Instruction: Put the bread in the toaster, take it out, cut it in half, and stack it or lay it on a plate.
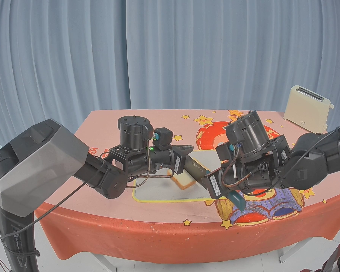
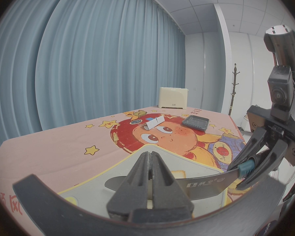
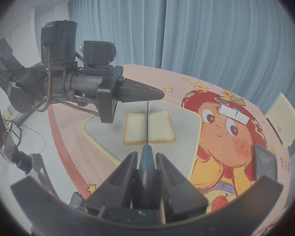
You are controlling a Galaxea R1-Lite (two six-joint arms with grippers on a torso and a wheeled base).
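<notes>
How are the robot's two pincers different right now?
The right pincer is shut on the knife by its teal handle; the left pincer is shut with nothing in it. The right pincer holds the blade across the bread; the left pincer's tips hang over the blade's tip. Both are black.

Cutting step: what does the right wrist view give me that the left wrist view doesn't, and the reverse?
Right wrist view: the whole bread slice lying on the cutting board, with the knife edge-on across its middle, reaching to the tip of the shut left gripper. Left wrist view: the blade's flat side, and the right gripper clamped on the teal handle, seen from outside; of the bread, just a corner. Both: toaster and dark tray.
</notes>
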